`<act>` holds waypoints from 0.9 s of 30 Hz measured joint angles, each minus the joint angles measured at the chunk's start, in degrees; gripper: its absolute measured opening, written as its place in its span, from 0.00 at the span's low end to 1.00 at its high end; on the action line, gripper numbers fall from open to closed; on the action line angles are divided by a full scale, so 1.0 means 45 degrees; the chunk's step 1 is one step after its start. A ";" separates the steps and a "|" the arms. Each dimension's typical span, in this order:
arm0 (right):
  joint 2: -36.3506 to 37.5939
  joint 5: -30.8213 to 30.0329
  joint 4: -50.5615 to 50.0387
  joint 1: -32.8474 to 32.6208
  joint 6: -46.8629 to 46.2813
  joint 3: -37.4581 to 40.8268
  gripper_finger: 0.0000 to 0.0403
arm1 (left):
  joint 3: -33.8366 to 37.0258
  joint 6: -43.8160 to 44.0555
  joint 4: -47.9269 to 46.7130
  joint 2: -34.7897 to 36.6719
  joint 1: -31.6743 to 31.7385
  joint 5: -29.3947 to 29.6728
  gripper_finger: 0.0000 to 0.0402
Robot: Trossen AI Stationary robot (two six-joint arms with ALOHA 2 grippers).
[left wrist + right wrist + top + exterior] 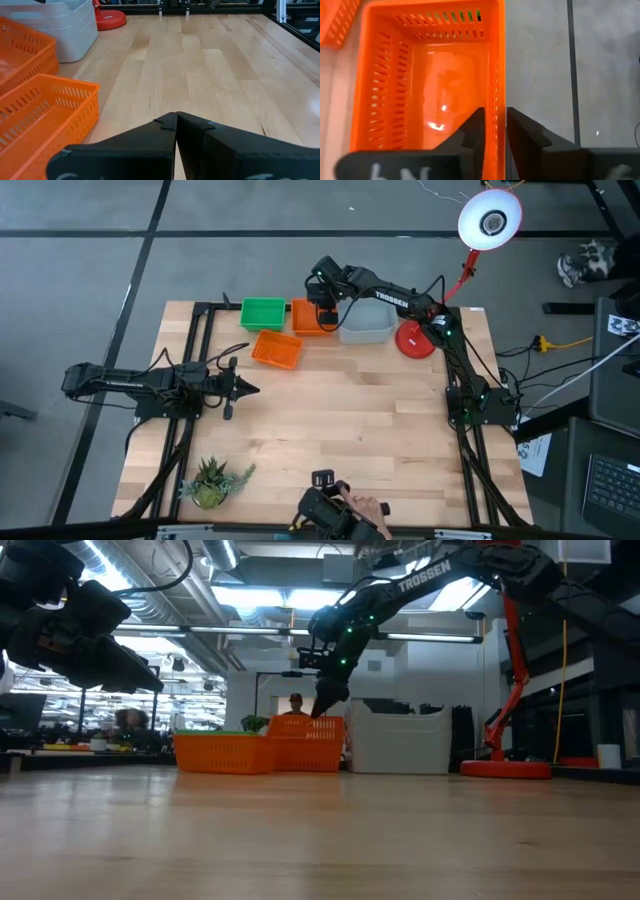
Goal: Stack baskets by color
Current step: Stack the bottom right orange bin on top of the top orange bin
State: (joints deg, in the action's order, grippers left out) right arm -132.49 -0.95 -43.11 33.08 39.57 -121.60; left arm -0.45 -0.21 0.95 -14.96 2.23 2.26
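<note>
Along the table's far edge stand a green basket (pixel 262 312), an orange basket (pixel 308 318) and a grey-white basket (pixel 366 323). A second orange basket (pixel 277 350) sits a little nearer. My right gripper (pixel 495 112) hangs over the far orange basket (pixel 425 85), slanting down from the right. It is slightly open, one finger inside and one outside the far wall (pixel 498 75), and I see no touch. My left gripper (pixel 176 116) waits shut above the table at the left (pixel 250 389).
A red lamp base (pixel 414 340) stands right of the grey-white basket, its stem rising to a round lamp head (pixel 490 220). A small potted plant (pixel 210 483) sits near the front left. A person's hand with a device (pixel 340 510) shows at the front edge. The table's middle (pixel 350 410) is bare wood.
</note>
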 joint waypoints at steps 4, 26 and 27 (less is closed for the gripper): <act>0.0005 0.0012 0.0000 -0.0007 -0.0008 0.0000 0.24 | 0.0000 -0.0004 -0.0001 0.0000 -0.0001 0.0000 0.00; 0.0005 -0.3254 0.1451 -0.1579 0.1221 0.0000 0.26 | 0.0000 -0.0005 -0.0001 0.0000 0.0002 0.0000 0.00; 0.0005 -0.3254 0.1562 -0.1584 0.1223 0.0000 0.26 | 0.0000 -0.0005 -0.0004 0.0000 -0.0003 0.0000 0.00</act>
State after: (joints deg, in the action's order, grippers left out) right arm -132.46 -15.60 -36.08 25.95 45.07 -121.60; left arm -0.45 -0.23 0.93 -14.96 2.22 2.26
